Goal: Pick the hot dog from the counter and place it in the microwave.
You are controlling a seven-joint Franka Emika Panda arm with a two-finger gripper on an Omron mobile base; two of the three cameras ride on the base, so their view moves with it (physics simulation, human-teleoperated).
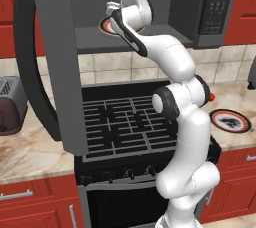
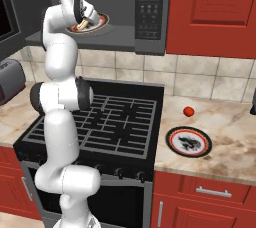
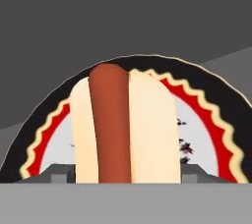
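One arm, reaching up and forward into the open microwave (image 2: 150,12) above the stove (image 1: 127,122). Microwave door (image 1: 52,62) swung wide open to the left; button panel and green display on the right side of the housing.

Claw (image 2: 84,22) sits inside the cavity, just above a round red-rimmed plate (image 2: 100,22) lying on the microwave floor. In the hand view the hot dog (image 3: 123,129) runs lengthwise away from the camera, tan bun with the red-brown sausage along its left half, and it lies over the plate (image 3: 206,129). Dark finger tips (image 3: 59,175) stand close at either side of the bun, narrow spread, apparently closed on the hot dog; actual contact at the pads is hidden by the bun. In the right base view a tan-orange end of the hot dog (image 2: 81,24) shows at the claw, right over the plate rim. Whether the bun already rests on the plate or hangs just above it cannot be told.

Desk (image 2: 225,147) right of the stove carries a second red-rimmed dark plate (image 2: 188,142) near the front edge, and a small red round item (image 2: 188,111) further back, apart from that plate. Toaster (image 1: 11,104) stands on the desk left of the stove, behind the open door.
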